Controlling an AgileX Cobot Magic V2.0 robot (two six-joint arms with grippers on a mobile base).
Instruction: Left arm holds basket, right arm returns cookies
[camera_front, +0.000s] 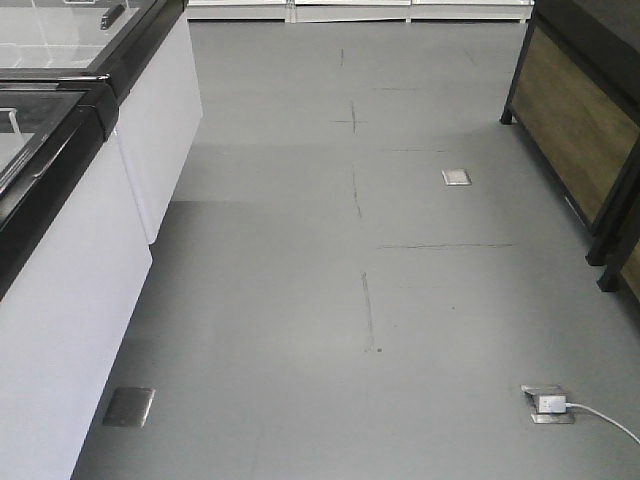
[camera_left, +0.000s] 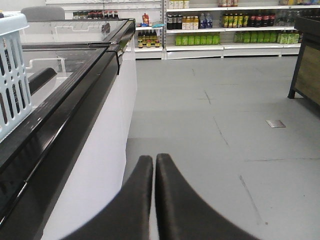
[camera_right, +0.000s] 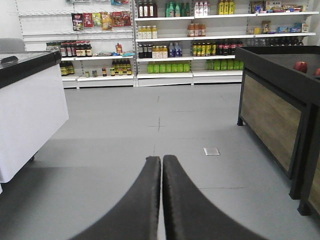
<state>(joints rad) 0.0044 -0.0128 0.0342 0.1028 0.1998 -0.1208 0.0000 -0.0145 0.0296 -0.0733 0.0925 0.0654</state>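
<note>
The light blue slotted basket (camera_left: 11, 75) shows only at the far left edge of the left wrist view, resting on the chest freezer's glass top. My left gripper (camera_left: 154, 159) is shut with nothing between its fingers, hanging over the grey floor beside the freezer, to the right of and below the basket. My right gripper (camera_right: 161, 160) is also shut and empty, pointing down the aisle over bare floor. The cookies are out of view. Neither arm shows in the front view.
A white chest freezer with black rim (camera_front: 60, 200) (camera_left: 75, 105) runs along the left. A dark wood-panelled display stand (camera_front: 585, 130) (camera_right: 275, 110) stands at the right. Stocked shelves (camera_right: 175, 50) line the back wall. Floor outlets (camera_front: 456, 177) and a plugged-in cable (camera_front: 590, 410) lie on the floor.
</note>
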